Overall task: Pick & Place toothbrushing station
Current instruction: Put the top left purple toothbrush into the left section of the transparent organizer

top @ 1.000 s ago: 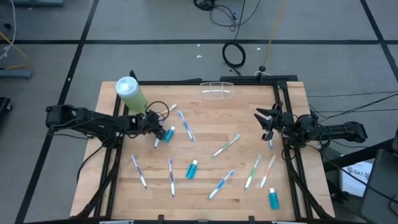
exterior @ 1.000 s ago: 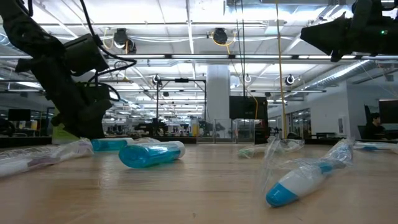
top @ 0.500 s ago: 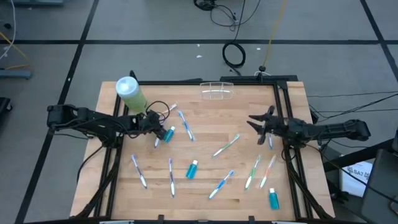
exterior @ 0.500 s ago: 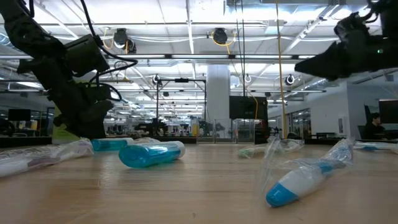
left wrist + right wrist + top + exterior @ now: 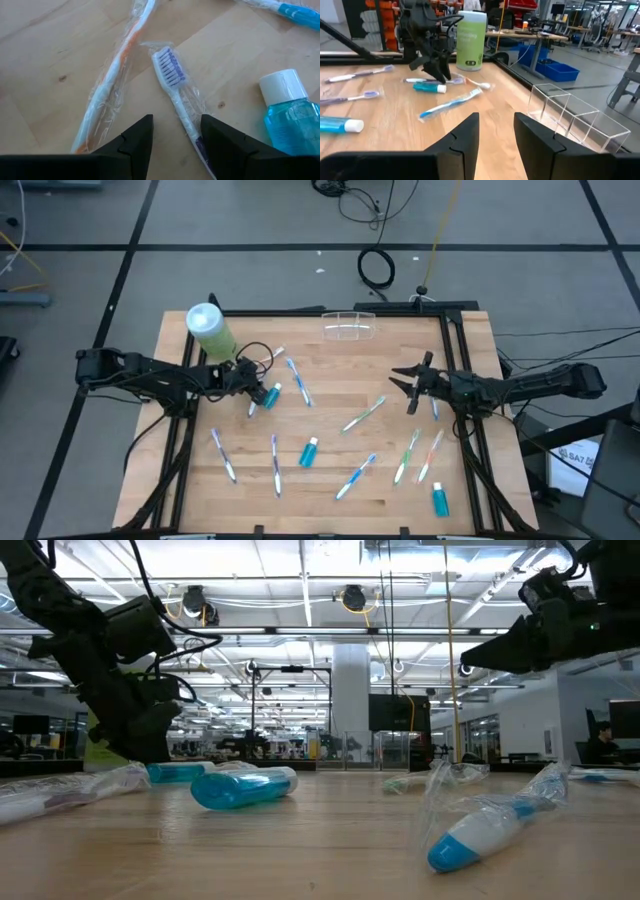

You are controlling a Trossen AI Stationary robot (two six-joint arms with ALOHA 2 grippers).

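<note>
Along the table's (image 5: 180, 480) near edge a teal white-capped tube (image 5: 439, 500) lies at the right corner, and farther in lie a blue toothbrush (image 5: 356, 476), a second teal tube (image 5: 308, 451) near the middle, and two wrapped brushes (image 5: 224, 455) toward the left. A green toothbrush (image 5: 409, 452) and a pink one (image 5: 431, 455) lie side by side on the right, with another wrapped brush (image 5: 364, 415) just beyond them near the centre. The right gripper (image 5: 408, 386) hangs above the right half of the table, clear of the wood in the low view, its fingers (image 5: 457, 137) parted by a moderate gap with nothing between them. The left gripper (image 5: 252, 385) sits low over the left half, its fingers (image 5: 135, 145) apart on either side of a wrapped white toothbrush with purple bristles (image 5: 172, 82), which lies flat on the wood; whether the fingers touch it cannot be told. Just beside it lie an orange-and-white wrapped brush (image 5: 117, 65) and a third teal tube (image 5: 270, 393). A blue brush (image 5: 297, 380) lies a little farther back. The green white-lidded canister (image 5: 210, 330) stands at the far left, and the clear plastic holder (image 5: 349, 325) lies at the far edge.
</note>
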